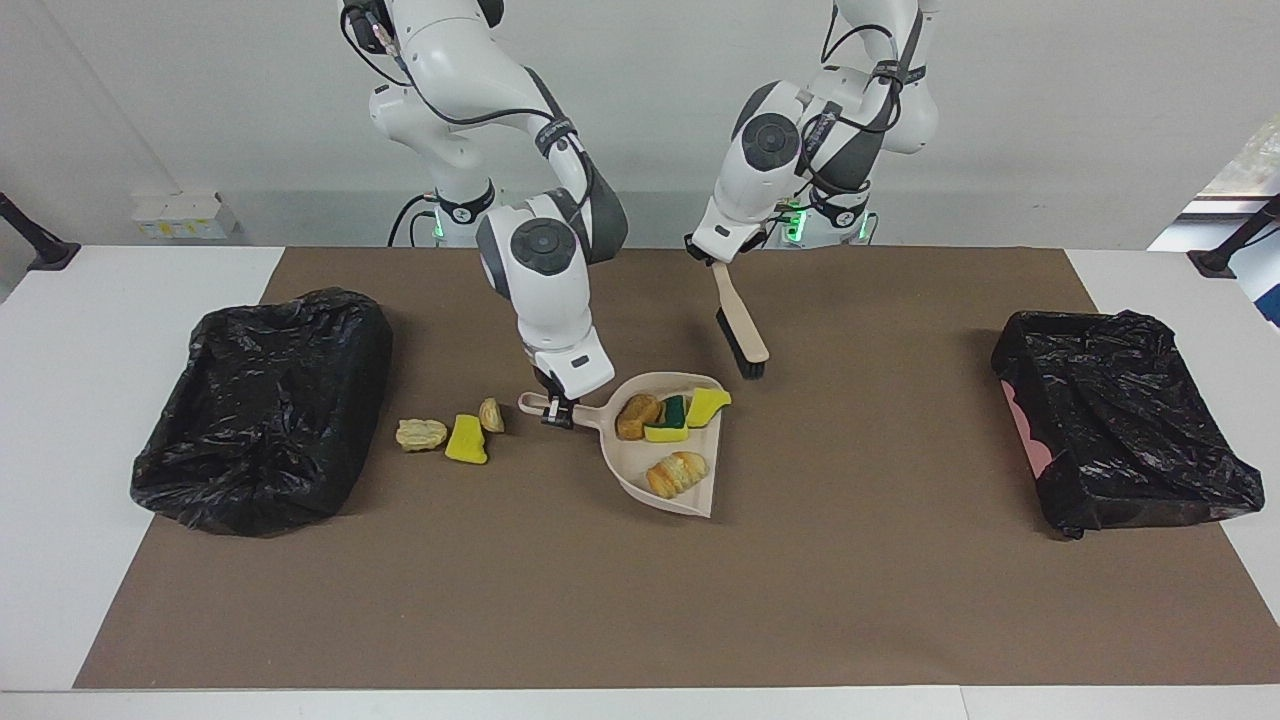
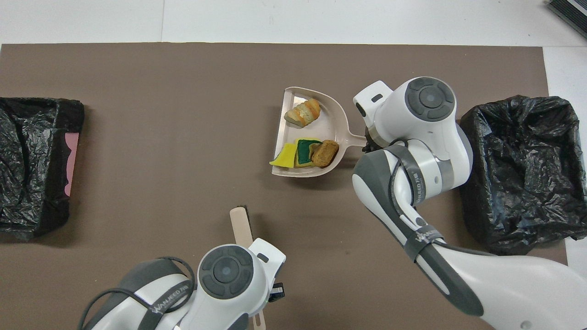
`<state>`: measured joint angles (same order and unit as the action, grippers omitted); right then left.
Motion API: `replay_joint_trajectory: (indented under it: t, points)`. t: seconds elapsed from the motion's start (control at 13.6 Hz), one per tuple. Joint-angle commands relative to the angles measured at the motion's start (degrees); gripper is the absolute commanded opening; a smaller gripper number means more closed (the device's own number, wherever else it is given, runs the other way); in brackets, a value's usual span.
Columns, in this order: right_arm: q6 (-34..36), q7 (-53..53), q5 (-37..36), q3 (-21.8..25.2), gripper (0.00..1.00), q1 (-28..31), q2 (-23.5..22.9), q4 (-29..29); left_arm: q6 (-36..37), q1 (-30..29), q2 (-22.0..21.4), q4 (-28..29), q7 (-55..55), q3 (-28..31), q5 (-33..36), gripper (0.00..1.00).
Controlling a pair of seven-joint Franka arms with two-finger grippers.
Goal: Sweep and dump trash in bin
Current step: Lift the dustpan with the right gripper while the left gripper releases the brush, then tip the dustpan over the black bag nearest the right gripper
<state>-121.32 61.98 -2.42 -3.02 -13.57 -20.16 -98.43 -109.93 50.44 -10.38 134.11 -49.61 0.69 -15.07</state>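
Observation:
My right gripper (image 1: 556, 412) is shut on the handle of the beige dustpan (image 1: 622, 462), which is low at mid-mat. Lying in the pan (image 2: 338, 120) are several pieces of trash: a brown lump (image 1: 637, 415), a green-layered yellow sponge (image 1: 668, 420), a yellow chunk (image 1: 708, 405) and a tan striped lump (image 1: 677, 472). Three more scraps lie on the mat between the pan's handle and the bin (image 1: 265, 405) at the right arm's end: a beige lump (image 1: 422, 433), a yellow chunk (image 1: 466, 438) and a tan lump (image 1: 491, 414). My left gripper (image 1: 712, 262) is shut on the brush (image 1: 740, 330), held bristles down.
A second black-bagged bin (image 1: 1120, 430) sits at the left arm's end of the brown mat (image 1: 640, 600). In the overhead view the right arm covers the three loose scraps, and the brush (image 2: 240, 224) pokes out from under the left wrist.

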Motion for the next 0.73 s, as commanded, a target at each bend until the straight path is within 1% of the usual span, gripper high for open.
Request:
replay_joint_trajectory:
  t: [0.0,0.15,0.29,0.37,0.44,0.66]
  points:
    - [3.6,10.0,0.1,-0.5,0.0,5.2,0.6,3.1,-5.6,6.2,-1.8,5.4,-4.4,0.5,1.0,0.0]
    - [6.7,13.6,0.1,-0.5,0.0,8.9,0.6,5.7,-6.4,7.7,-2.0,6.7,-4.0,0.5,0.9,0.0]
    - [8.8,16.0,0.0,-0.2,0.0,12.2,0.9,6.3,-6.5,8.2,-2.0,6.9,-3.2,0.3,0.4,0.0]
    - [9.6,18.2,-0.1,-0.2,0.0,14.4,1.4,6.7,-6.8,9.8,-2.1,7.3,-3.2,0.4,0.1,0.0]
    - [10.2,20.0,-0.3,-0.1,0.0,16.5,1.8,7.0,-7.4,10.3,-2.2,7.4,-3.4,0.4,-0.1,0.0]
    - [12.0,25.6,-2.1,-0.1,0.0,22.5,3.0,8.0,-7.7,10.0,-2.2,7.7,-1.9,0.4,-2.2,0.0]
